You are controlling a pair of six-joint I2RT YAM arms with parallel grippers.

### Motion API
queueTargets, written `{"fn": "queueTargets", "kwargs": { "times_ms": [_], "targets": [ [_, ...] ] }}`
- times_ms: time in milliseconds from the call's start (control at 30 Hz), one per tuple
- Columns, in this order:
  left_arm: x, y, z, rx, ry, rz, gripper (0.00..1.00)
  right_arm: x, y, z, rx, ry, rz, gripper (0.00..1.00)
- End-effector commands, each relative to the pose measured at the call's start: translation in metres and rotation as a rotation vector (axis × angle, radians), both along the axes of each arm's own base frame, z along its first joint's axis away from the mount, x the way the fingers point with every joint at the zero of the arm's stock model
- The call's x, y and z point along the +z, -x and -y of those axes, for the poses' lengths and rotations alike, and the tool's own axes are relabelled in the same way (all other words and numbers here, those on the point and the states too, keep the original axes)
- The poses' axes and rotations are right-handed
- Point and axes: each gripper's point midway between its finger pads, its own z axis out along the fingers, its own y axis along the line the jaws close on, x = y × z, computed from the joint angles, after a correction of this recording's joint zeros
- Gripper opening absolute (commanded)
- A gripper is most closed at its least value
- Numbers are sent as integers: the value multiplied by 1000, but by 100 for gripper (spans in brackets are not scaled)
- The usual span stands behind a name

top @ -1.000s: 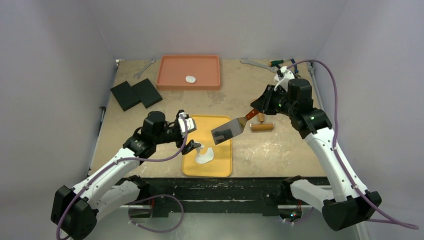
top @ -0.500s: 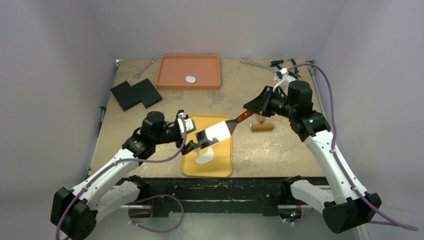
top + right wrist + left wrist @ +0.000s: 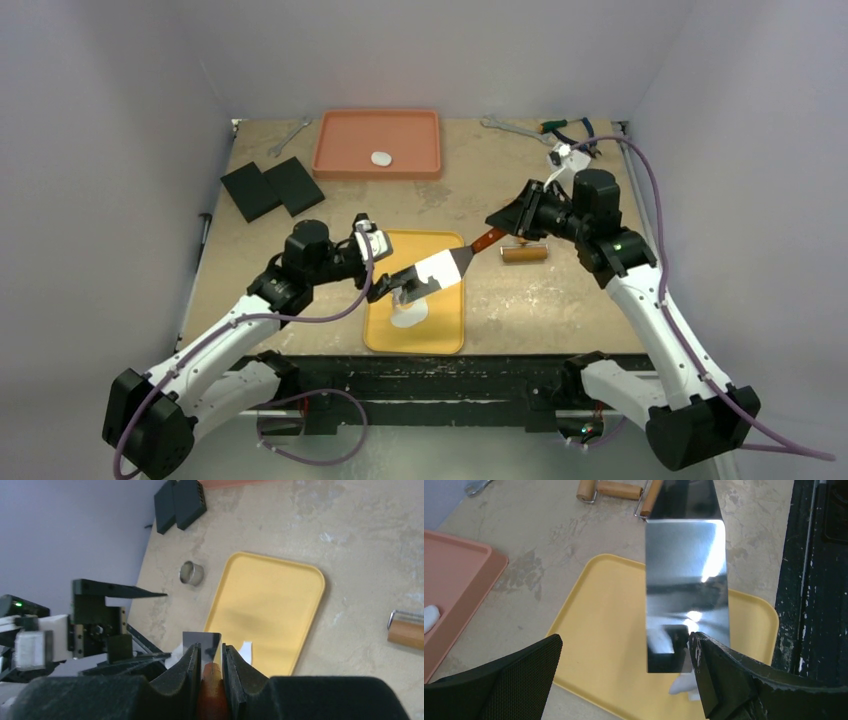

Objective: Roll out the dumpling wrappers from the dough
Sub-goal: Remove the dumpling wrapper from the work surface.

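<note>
Right jaws clamped on spatula [image 3: 437, 268] handle; shiny blade slants over yellow tray [image 3: 448, 335], tip by the end of one of left jaws, which are spread wide, holding nothing; ragged dough scrap [image 3: 408, 316] on yellow tray beneath blade; dumpling wrapper [image 3: 381, 157] lies in orange tray [image 3: 340, 140] at far side of desk [image 3: 560, 300], well apart from both arms
</note>
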Motion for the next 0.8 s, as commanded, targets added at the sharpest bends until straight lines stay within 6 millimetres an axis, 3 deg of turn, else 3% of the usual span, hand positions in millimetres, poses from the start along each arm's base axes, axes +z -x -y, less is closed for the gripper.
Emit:
{"fn": "queueTargets", "kwargs": {
  "times_ms": [0,167,333,433,567,767],
  "targets": [
    [31,-13,10,23,103,69,99,-14,3,2,-16,-9,-14,0],
    [42,-15,12,32,142,67,99,-29,1,6,-33,26,-40,0],
    [34,-25,-1,124,94,78,99,-27,-14,47,-197,242,21,0],
    [29,-33,-14,195,52,107,99,-38,-25,67,-280,341,28,0],
    [17,-48,-47,370,-22,125,99,-47,-42,67,-305,345,55,0],
    [16,-72,-131,774,51,126,99,-52,-69,44,-337,149,84,0]
  ]
}}
